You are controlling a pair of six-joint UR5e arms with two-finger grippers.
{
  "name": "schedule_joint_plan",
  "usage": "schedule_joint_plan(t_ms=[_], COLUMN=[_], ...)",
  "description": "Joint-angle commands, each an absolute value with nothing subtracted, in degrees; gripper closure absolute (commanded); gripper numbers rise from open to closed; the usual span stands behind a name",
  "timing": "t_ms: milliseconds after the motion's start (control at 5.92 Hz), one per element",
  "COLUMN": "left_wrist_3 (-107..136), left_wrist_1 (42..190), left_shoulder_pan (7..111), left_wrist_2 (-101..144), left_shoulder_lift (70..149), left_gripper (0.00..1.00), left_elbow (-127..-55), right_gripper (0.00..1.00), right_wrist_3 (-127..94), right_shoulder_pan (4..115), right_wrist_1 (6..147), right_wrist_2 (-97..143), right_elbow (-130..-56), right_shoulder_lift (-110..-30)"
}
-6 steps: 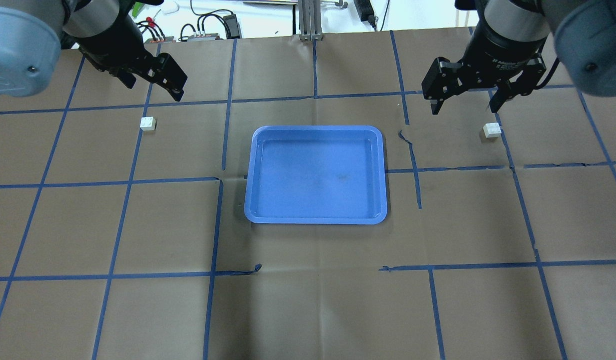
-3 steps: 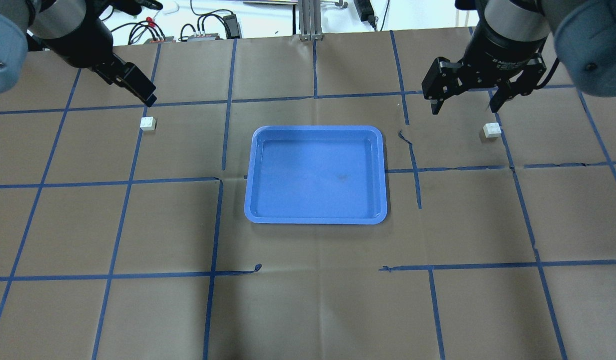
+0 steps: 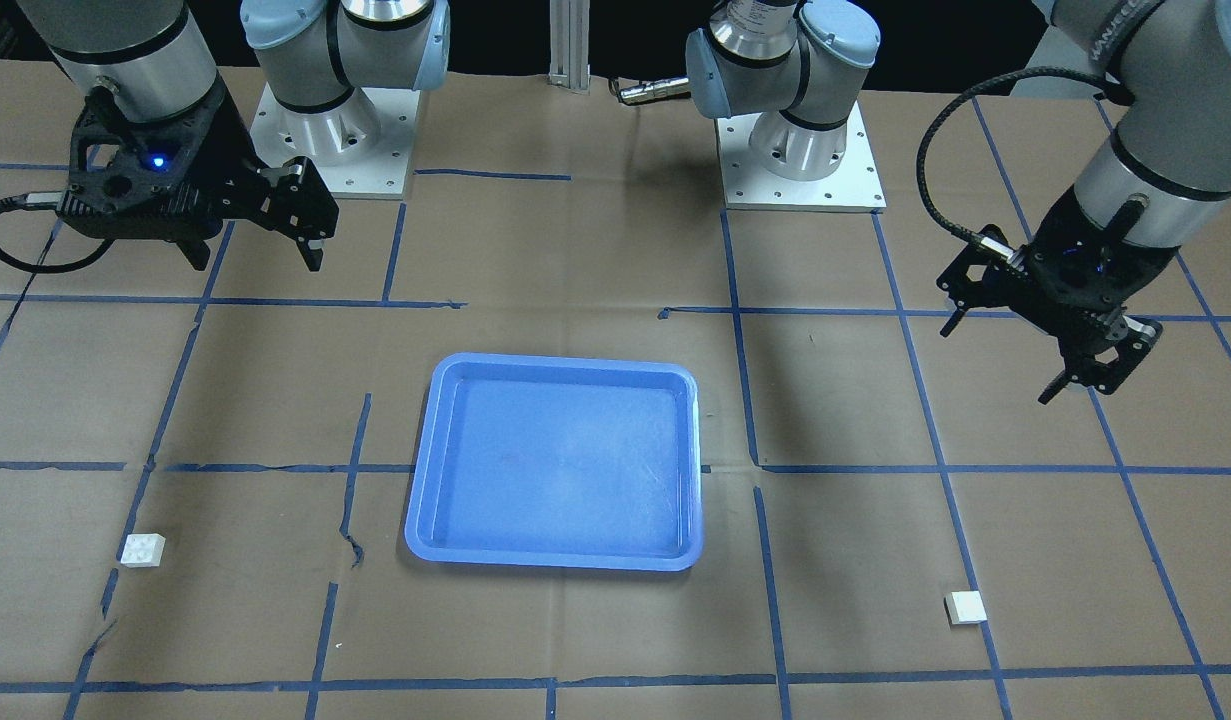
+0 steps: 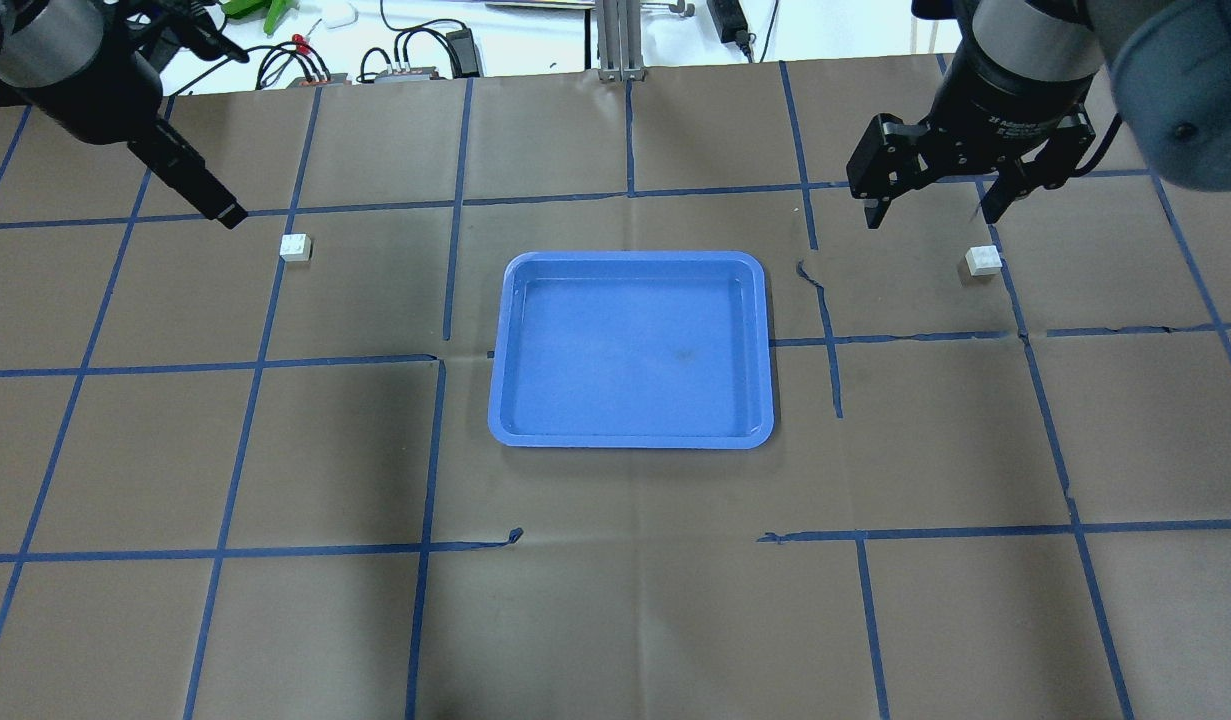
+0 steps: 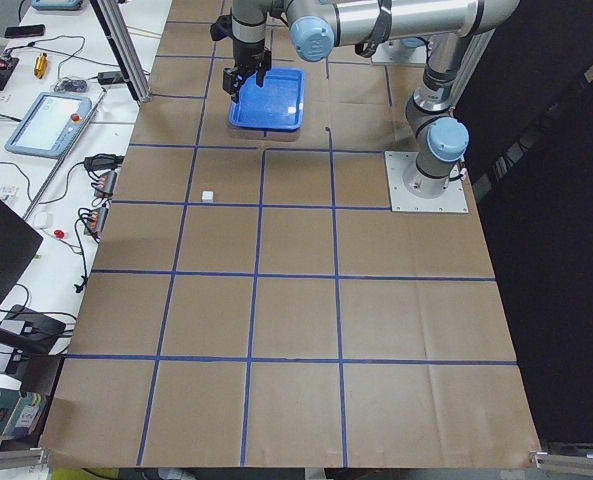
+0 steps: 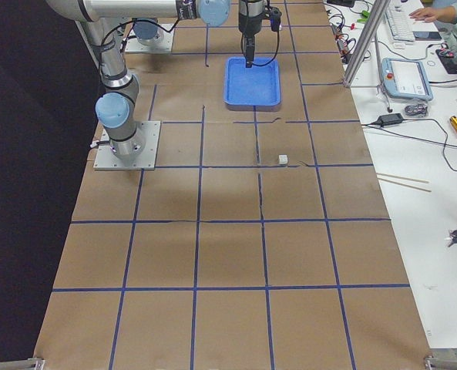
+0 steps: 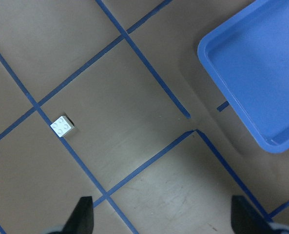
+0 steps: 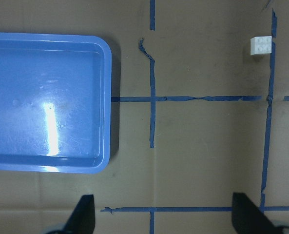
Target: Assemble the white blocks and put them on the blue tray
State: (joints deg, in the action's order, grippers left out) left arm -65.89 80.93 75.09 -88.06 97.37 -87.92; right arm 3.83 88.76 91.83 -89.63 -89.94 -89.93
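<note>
- A wide table point(image 4: 625, 620) covered in brown paper, marked into squares by strips of blue tape point(image 4: 175, 367); the paper is torn in a few spots along the tape.
- A shallow rectangular blue plastic tray point(image 4: 631, 257) lies flat near the middle.
- A small white square plastic brick point(image 4: 295, 247) sits studs up, well off towards the robot's left, just beside a tape line.
- A second white studded brick point(image 4: 983, 260) sits well off towards the robot's right, also beside a tape line.
- A white square metal plate point(image 3: 395, 170) and its twin plate point(image 3: 870, 190) lie at the robot's edge, under the arm bases.
</note>
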Motion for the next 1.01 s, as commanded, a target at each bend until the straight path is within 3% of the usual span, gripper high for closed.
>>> schedule_joint_plan(t_ms=[0, 845], left_wrist_3=[-82.6, -100.1], left_wrist_1=[77.3, 56.8], left_shoulder_pan=[71.6, 67.7], left_wrist_2=[-88.2, -81.3], left_shoulder_lift=[103.1, 124.1], left_gripper=[0.01, 0.02], left_elbow=[-88.2, -85.9], right_gripper=[0.0, 0.0], right_wrist_3=[17.2, 66.2], right_shoulder_pan=[85.9, 70.8], right_wrist_1=[92.6, 95.1], right_wrist_2=[-89.6, -89.1], right_elbow=[-89.9, -89.9], right_shoulder_lift=[-89.8, -88.0])
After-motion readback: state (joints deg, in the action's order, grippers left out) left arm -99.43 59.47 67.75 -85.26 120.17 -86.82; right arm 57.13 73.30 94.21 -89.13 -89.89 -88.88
